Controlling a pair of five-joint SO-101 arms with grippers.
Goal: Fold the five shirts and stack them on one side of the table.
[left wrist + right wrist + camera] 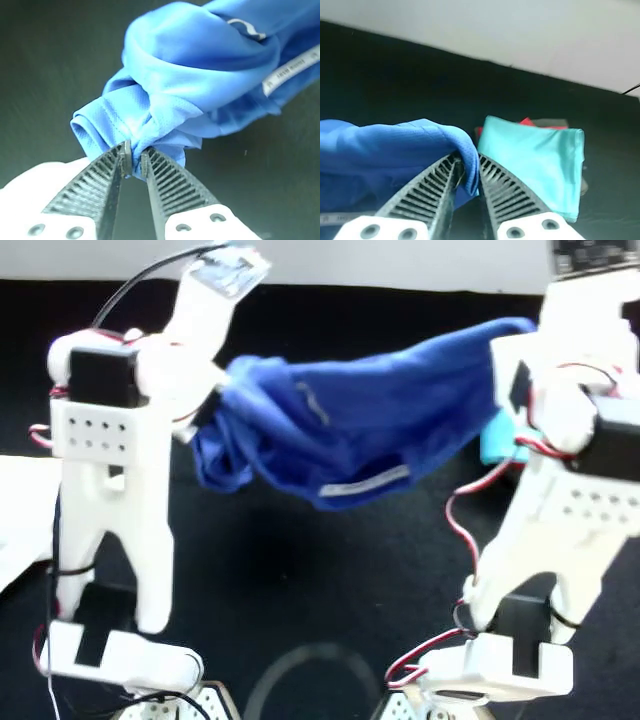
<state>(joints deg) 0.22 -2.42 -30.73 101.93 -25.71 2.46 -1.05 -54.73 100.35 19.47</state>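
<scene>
Bunched blue mesh shirt (195, 70), ribbed left end effector (134, 154) pinching it

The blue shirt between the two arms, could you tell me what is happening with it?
Both arms hold the blue shirt up above the black table. The left claw is shut on one bunched end, the right claw on the opposite edge. A folded teal shirt lies on the table beyond the right claw.

Nothing is reading clearly. A white label strip (291, 71) is lying along the blue shirt (200, 75), carrying a line of small dark print too blurred to make out. A white mark (247, 29) nearby is showing no legible letters.
</scene>
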